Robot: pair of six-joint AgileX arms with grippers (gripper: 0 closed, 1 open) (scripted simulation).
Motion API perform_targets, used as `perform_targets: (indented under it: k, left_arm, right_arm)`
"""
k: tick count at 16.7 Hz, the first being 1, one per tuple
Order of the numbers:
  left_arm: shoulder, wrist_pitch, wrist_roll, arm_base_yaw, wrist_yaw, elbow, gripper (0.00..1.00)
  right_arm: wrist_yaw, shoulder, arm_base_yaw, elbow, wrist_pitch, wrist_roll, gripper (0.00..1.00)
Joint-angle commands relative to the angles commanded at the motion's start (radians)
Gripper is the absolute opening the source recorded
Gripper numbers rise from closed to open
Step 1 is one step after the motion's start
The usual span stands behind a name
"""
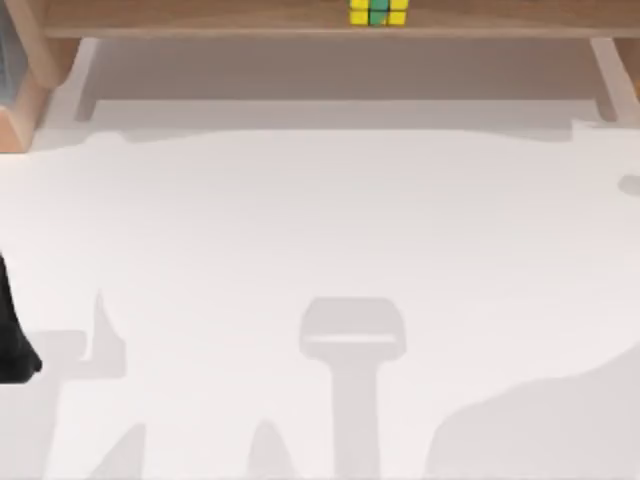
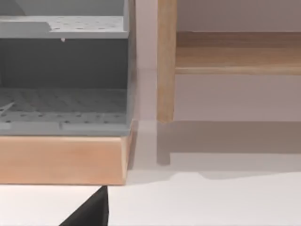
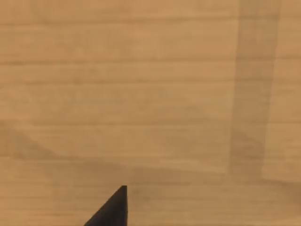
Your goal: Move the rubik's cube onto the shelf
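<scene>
Top view: the cube (image 1: 378, 12) sits on the shelf (image 1: 200, 18) at the upper edge of the frame, slightly right of centre, close to the board's front edge and cut off by the frame's top. Yellow and green squares show. Nothing touches it.

The shelf board runs nearly the full width of the frame, with a side support (image 1: 607, 80) at upper right and another at upper left. Below the board the white counter (image 1: 320, 240) lies open across the middle and lower frame, crossed by grey shadows.

The left arm (image 1: 12, 335) is a dark shape at the left edge, mid-lower frame, well apart from the cube. Its hand (image 2: 89, 212) appears as a dark tip at the lower left of the left wrist view, over the counter, near a grey rack (image 2: 63, 75) on a wooden base (image 2: 61, 157); a shelf support (image 2: 165, 61) stands just beside the rack. Whether this hand is open cannot be told.

The right wrist view shows a dark tip of the right hand (image 3: 112, 209) at lower centre against wood grain; its opening cannot be told.
</scene>
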Motion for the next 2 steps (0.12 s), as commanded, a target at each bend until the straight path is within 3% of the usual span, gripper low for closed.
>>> perform_targets:
  k: [2]
  left_arm:
    - [0.0,0.0,0.0,0.0,0.0,0.0,1.0]
  right_arm:
    - [0.0,0.0,0.0,0.0,0.0,0.0,1.0]
